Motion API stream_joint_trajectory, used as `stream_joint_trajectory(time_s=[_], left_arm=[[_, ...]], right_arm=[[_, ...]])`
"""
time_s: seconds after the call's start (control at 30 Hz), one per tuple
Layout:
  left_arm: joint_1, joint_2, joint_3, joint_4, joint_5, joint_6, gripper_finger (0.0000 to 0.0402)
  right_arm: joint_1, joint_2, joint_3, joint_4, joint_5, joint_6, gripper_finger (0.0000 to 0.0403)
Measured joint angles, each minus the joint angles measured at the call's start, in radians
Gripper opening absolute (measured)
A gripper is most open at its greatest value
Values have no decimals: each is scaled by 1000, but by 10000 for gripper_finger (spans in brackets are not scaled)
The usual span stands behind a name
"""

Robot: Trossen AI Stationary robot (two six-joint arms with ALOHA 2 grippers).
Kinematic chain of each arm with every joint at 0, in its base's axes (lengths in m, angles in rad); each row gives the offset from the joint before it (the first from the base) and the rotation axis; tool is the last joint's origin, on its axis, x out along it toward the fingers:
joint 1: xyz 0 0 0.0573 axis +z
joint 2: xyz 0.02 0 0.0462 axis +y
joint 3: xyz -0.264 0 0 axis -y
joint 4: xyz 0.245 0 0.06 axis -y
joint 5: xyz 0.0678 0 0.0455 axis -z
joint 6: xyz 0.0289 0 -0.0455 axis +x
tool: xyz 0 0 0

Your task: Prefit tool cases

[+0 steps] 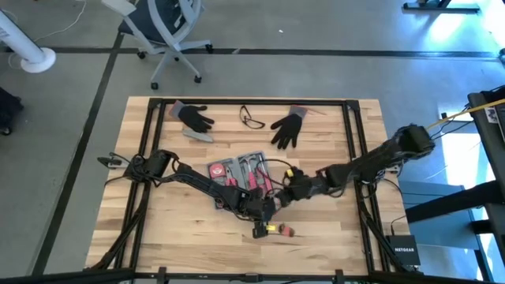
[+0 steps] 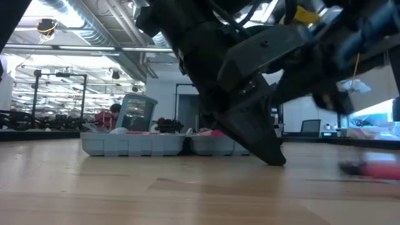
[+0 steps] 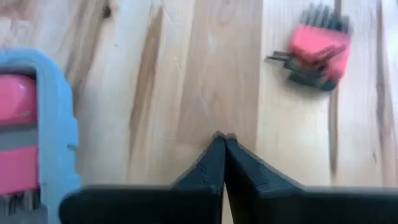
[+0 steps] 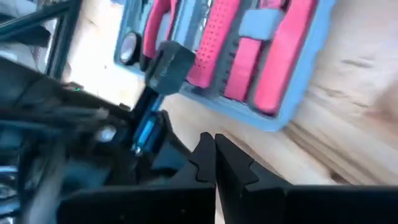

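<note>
The blue-grey tool case point(image 1: 241, 172) lies open and flat on the wooden table, with pink-handled tools in its recesses point(image 4: 249, 62). In the low view its wall point(image 2: 144, 145) rests on the wood. My left gripper point(image 3: 222, 140) is shut with nothing in it. It points steeply down at bare wood just near-right of the case point(image 1: 259, 222). My right gripper point(image 4: 215, 148) is also shut and holds nothing. It hangs above the case's right near corner point(image 1: 278, 194). A red hex-key set point(image 3: 317, 50) lies on the table beyond my left fingertips. My left gripper's shut fingertips point(image 2: 276, 160) reach down to the tabletop in the low view. I cannot tell whether they touch the wood.
Two black gloves point(image 1: 195, 118) point(image 1: 288, 128), a pair of glasses point(image 1: 251, 118) and a small grey bar point(image 1: 199, 135) lie at the table's far side. The red hex-key set point(image 1: 284, 231) lies toward the near edge. Bare wood shows at the near left and right.
</note>
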Motion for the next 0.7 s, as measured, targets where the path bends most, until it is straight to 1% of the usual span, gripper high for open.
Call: stream_joint_trajectory(time_s=[0.07, 0.13, 0.33, 0.43, 0.5, 0.57, 0.63, 0.7], left_arm=[[-5, 0, 0, -1, 2, -10, 0], [-5, 0, 0, -1, 7, -21, 0], [11, -14, -1, -31, 19, -3, 0], [21, -44, -4, -73, 1, -1, 0], [22, -67, -4, -92, -43, -1, 0], [19, -84, -3, -105, -81, -2, 0], [11, -86, -3, -109, -96, -6, 0], [1, -84, -3, -105, -96, -9, 0]], right_arm=[[-1, -52, -6, -115, -5, -35, 0], [-12, -100, -7, -185, 4, -53, 0], [-14, -239, -4, -336, 126, -59, 0], [-10, -326, -3, -442, 152, -56, 0], [18, -372, -4, -516, 157, -41, 0], [69, -413, -5, -539, 143, -11, 0], [144, -426, -6, -527, 98, 6, 0], [239, -402, -7, -484, 91, 49, 0]])
